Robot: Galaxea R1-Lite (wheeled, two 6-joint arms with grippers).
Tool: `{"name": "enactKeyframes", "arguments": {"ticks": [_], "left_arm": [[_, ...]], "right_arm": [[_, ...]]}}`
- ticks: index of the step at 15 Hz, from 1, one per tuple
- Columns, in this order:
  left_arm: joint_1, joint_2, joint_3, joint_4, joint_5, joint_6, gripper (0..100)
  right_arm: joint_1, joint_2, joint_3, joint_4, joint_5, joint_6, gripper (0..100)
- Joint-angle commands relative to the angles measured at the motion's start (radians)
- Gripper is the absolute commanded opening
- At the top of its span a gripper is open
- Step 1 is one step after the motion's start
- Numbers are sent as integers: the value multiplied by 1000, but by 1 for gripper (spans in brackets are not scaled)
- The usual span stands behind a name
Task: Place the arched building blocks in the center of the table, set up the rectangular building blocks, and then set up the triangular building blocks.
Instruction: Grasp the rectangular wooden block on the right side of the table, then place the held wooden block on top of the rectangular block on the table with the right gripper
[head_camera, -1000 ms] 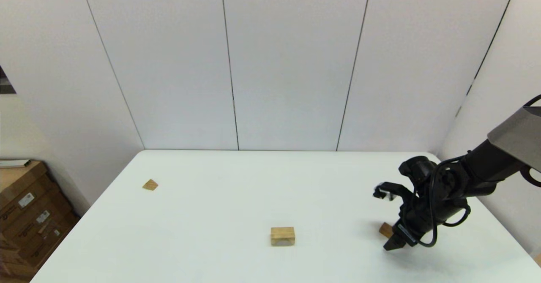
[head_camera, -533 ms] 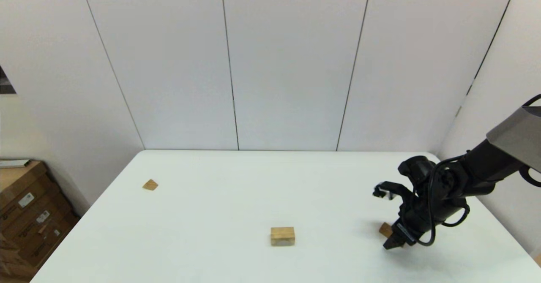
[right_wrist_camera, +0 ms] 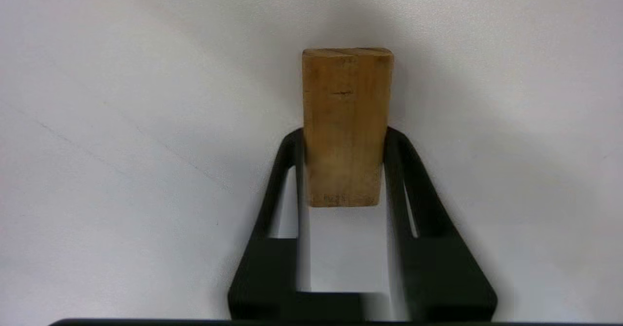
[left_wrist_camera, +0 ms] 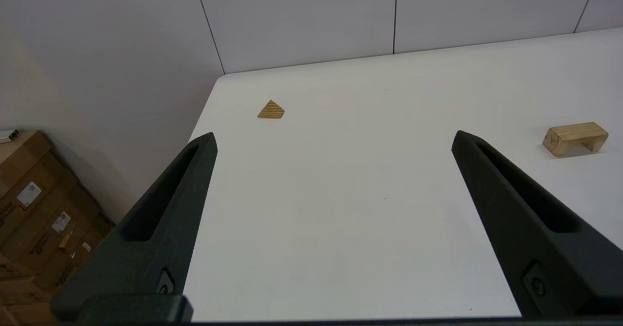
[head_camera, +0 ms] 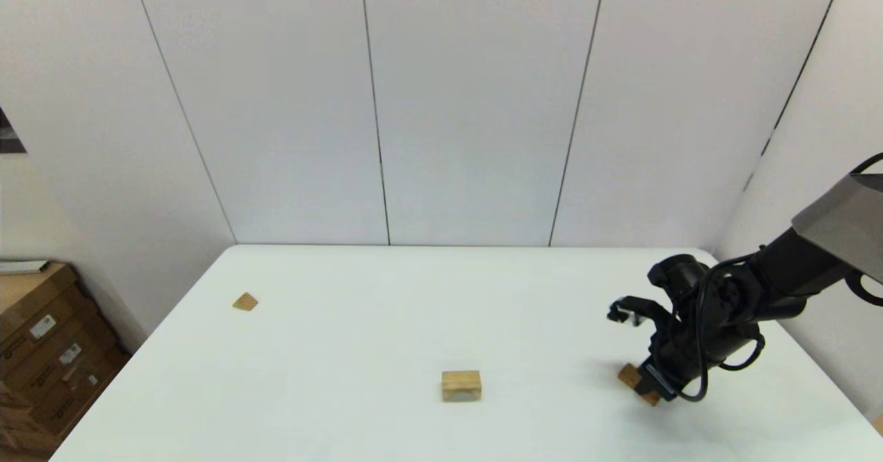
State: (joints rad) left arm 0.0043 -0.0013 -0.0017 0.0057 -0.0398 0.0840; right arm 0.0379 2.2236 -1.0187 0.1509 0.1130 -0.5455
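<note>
Between right claw fingers, rectangular block

We note a plain white surface. Arched block: light brown wood, pale tan top face. Rectangular bar: honey-brown, faint lengthwise grain, one small dark fleck. Triangular wedge: light brown with fine parallel stripes across its face. Right gripper and left gripper: matte black fingers. Cardboard boxes: brown, with white labels.

Pale panelled wall behind, thin dark seams — brown cardboard boxes stacked at left, on floor.
</note>
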Motion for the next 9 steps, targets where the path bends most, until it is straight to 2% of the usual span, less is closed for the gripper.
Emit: {"name": "enactKeyframes", "arguments": {"ticks": [1, 4, 6, 9], "left_arm": [[0, 1, 0, -1, 0, 0, 100], [0, 1, 0, 0, 0, 0, 100], [0, 1, 0, 0, 0, 0, 100], [0, 1, 0, 0, 0, 0, 100]], "right_arm": [[2, -1, 0, 1, 1, -4, 0], [25, -27, 2, 4, 2, -2, 0], [96, -131, 5, 16, 7, 1, 0], [270, -252, -14, 30, 2, 36, 0]]}}
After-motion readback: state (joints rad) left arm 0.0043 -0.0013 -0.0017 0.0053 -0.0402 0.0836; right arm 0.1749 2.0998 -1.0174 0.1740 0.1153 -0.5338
